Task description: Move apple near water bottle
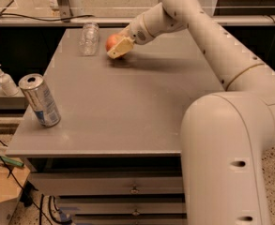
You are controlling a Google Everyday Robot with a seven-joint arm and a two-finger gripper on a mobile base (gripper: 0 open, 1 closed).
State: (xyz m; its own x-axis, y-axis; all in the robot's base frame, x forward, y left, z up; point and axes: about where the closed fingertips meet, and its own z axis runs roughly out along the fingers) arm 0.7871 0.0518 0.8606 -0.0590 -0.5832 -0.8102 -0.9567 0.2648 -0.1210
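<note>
Apple (111, 41) being released by gripper (116, 46), low over far end of table (127, 111), with bottle (88, 38) near at nine o'clock, lying along twelve-to-six; probably calls for only a short leftward carry and set-down.

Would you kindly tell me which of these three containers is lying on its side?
The clear water bottle at the back, beside the end effector releasing the apple; the can and pump dispenser stand upright.
</note>
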